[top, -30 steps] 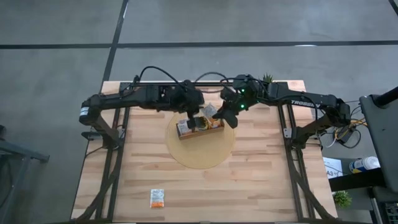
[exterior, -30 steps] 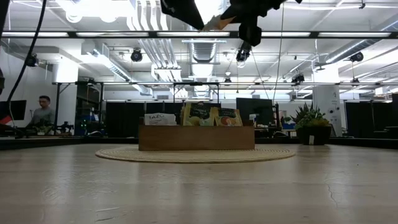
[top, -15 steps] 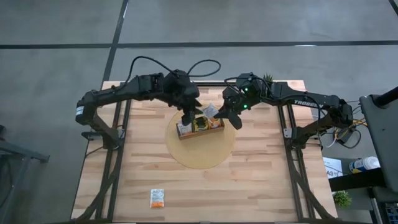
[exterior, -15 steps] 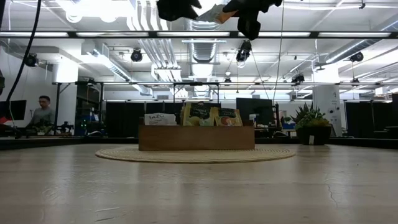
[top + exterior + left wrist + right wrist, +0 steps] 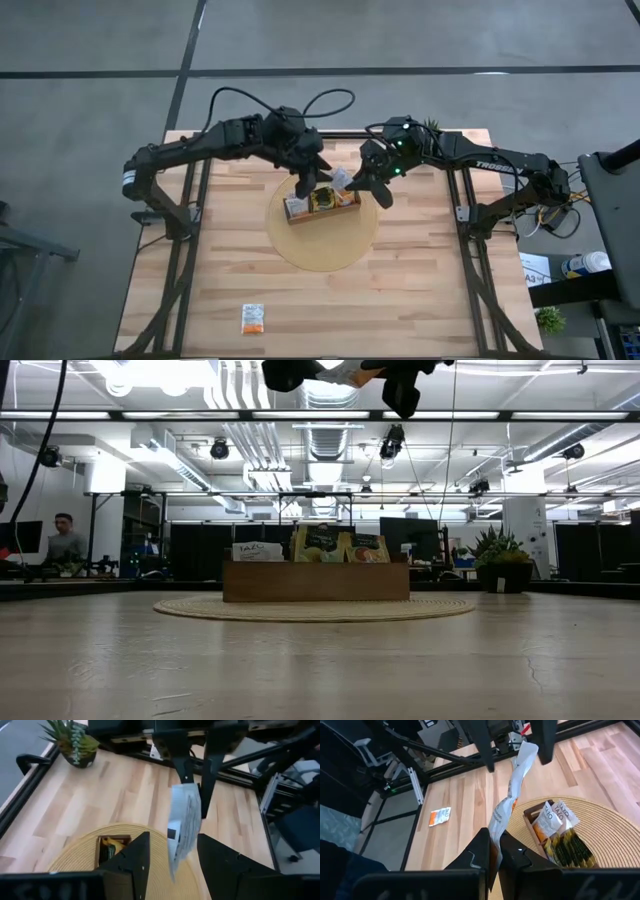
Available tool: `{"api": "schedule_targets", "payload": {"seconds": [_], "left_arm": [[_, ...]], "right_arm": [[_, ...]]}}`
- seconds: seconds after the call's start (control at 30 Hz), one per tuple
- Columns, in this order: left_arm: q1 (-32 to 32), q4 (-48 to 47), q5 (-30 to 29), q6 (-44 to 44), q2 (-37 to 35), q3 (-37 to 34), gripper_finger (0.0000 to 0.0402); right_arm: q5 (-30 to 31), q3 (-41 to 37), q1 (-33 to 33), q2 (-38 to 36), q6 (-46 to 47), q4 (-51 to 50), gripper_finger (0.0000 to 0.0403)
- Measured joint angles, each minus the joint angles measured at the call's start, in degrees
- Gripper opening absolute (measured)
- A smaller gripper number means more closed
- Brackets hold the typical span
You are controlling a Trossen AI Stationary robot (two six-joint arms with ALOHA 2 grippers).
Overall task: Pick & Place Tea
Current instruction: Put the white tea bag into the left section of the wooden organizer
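Observation:
A white tea sachet [image 5: 512,790] with an orange patch hangs in the air above the brown wooden tray [image 5: 322,205], with my right gripper [image 5: 493,837] shut on it. The tray stands on a round woven mat [image 5: 322,240] and holds several upright sachets [image 5: 560,832]. My left gripper [image 5: 172,842] is open. Its fingers [image 5: 485,755] stand on either side of the sachet's other end without touching it. In the high view the two grippers meet over the tray's far edge: left [image 5: 320,180], right [image 5: 352,184]. Another sachet [image 5: 253,318] lies flat near the table's near edge. My right gripper pinches one end of the white sachet [image 5: 495,827] between its two fingers. The fingers come slanting down from the table's right. The sachet juts out beyond the fingertips toward my left gripper, bent and twisted along its length, lifted clear of the tray.
A small potted plant [image 5: 430,125] stands at the table's far right corner. Bare wood lies left, right and near of the mat. In the low view, both grippers [image 5: 345,372] hang well above the tray [image 5: 316,581].
My left gripper has opened and let go of the white sachet's end, turning at the wrist and drawing back a little toward the table's far left. The sachet stays in my right gripper, clear above the tray.

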Motion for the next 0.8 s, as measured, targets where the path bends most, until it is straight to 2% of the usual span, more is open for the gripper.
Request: {"api": "schedule_targets", "payload": {"seconds": [0.37,0.57,0.67,0.8], "left_arm": [[0.2,2.1,0.3,-0.7,0.0,0.0,0.0156],[0.2,3.4,4.2,-0.9,0.0,0.0,0.0154],[0.2,3.4,5.9,-0.9,0.0,0.0,0.0138],[0.2,3.4,8.0,-0.8,0.0,0.0,0.0083]], "right_arm": [[-1.5,0.0,0.8,0.0,0.1,4.1,0.0013],[-1.5,0.0,1.0,0.0,0.3,4.7,0.0013],[-1.5,0.0,1.0,0.0,0.2,4.8,0.0013],[-1.4,0.0,1.0,0.0,0.1,4.8,0.0013]]}}
